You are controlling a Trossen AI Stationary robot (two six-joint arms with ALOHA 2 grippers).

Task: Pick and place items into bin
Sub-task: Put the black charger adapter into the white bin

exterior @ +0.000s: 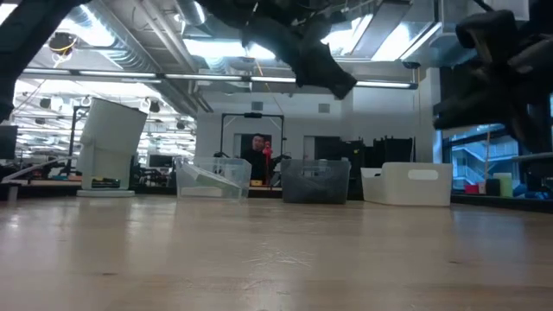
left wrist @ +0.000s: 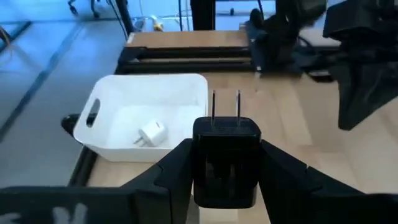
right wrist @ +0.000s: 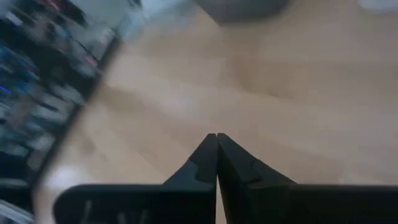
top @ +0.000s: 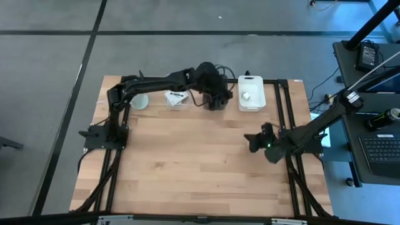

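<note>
A black plug adapter (left wrist: 226, 163) with two metal prongs pointing upward is pinched between the fingers of the left tool (left wrist: 225, 177). In the high view, the left tool (top: 217, 97) is seen at the far side of the wooden worktop (top: 194, 169), just beside the white bin (top: 251, 92). The bin (left wrist: 144, 118) is placed at the far edge of the worktop, and one small white charger block (left wrist: 151, 133) is lying on its bottom. A clear container with white printed packets (top: 177, 97) and a whitish round cup (top: 139, 101) are found on the other side of the left tool, along the same far edge.

The right tool (top: 255, 140) is held over the right side of the worktop, well apart from the bin. Its fingers (right wrist: 202, 163) are pressed together, and nothing is seen between them; only bare wood is under it.

In the low view, a person (exterior: 257, 154) is seen far behind the worktop, in the room.
</note>
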